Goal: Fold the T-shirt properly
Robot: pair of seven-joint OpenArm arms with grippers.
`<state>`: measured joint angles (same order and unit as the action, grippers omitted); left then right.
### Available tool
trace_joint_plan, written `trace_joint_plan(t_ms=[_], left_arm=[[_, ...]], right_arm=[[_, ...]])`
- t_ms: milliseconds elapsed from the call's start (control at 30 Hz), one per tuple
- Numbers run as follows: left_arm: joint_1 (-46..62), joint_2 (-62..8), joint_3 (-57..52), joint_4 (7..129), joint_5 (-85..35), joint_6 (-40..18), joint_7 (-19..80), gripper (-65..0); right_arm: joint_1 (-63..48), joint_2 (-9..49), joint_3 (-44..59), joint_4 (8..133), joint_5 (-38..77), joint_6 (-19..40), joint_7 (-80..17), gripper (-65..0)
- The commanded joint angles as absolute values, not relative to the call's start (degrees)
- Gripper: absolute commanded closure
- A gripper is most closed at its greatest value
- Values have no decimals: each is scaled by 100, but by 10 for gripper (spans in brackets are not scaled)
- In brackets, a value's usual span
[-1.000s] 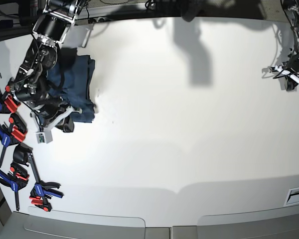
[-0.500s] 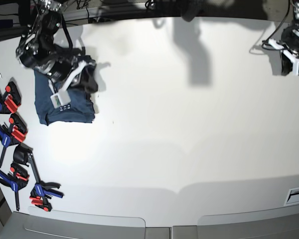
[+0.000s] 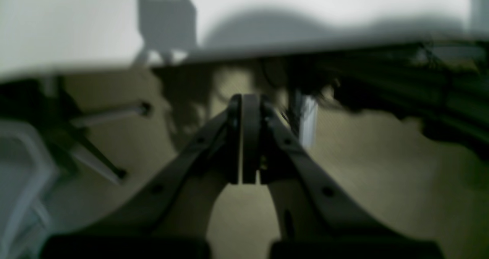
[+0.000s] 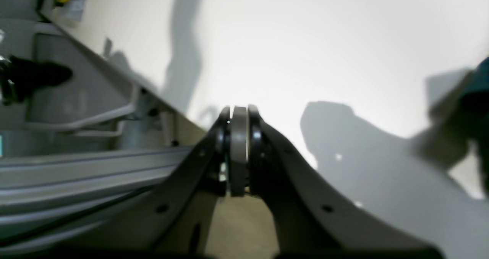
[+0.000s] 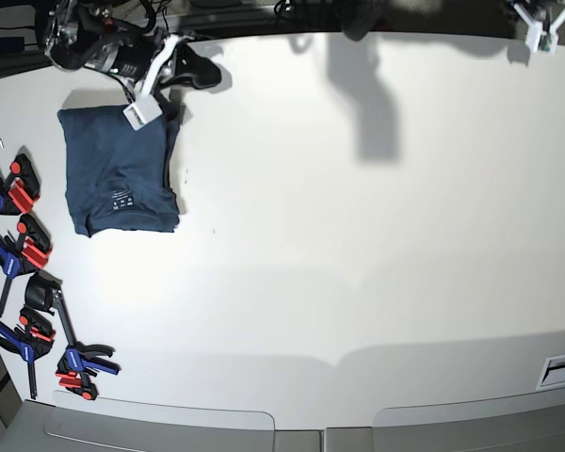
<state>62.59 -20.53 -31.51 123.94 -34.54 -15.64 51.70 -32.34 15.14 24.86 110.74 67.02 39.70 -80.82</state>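
Note:
The T-shirt [image 5: 121, 169] lies folded into a dark navy rectangle at the table's far left, its pale neck label [image 5: 122, 201] facing up. My right gripper [image 5: 202, 73] is shut and empty, hovering past the shirt's far right corner near the table's back edge. In the right wrist view its jaws are pressed together [image 4: 238, 152], and a blurred dark blue bit of the shirt [image 4: 482, 79] shows at the right edge. My left gripper [image 5: 535, 19] is at the back right corner, away from the shirt. In the left wrist view it [image 3: 244, 144] is shut and empty.
Several red-and-blue clamps [image 5: 21, 247] lie along the table's left edge, with more near the front left [image 5: 75, 363]. The white table [image 5: 358, 245] ends at a back edge [image 3: 267, 49] in the left wrist view. A small slot [image 5: 560, 369] sits at the front right.
My right gripper has lifted off the T-shirt and moved back to the table's far edge, leaving the shirt folded flat. My left gripper has drawn back into the far right corner.

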Motion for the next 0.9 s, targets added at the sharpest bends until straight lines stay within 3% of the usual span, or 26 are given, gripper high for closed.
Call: trace_joint_plan(t_ms=[0, 233, 867], left_arm=[[6434, -2069, -3188, 12490, -3568, -1586, 5188, 0], [6932, -2067, -3188, 12486, -3962, -1586, 5476, 0], [7500, -2067, -3183, 12479, -3955, -1588, 6042, 0]], right_arm=[[-3341, 1575, 2512, 11179, 7006, 4000, -8000, 0], [-3988, 1575, 2512, 11179, 7701, 4000, -8000, 0], [-5461, 1621, 2512, 11177, 7406, 4000, -8000, 0]])
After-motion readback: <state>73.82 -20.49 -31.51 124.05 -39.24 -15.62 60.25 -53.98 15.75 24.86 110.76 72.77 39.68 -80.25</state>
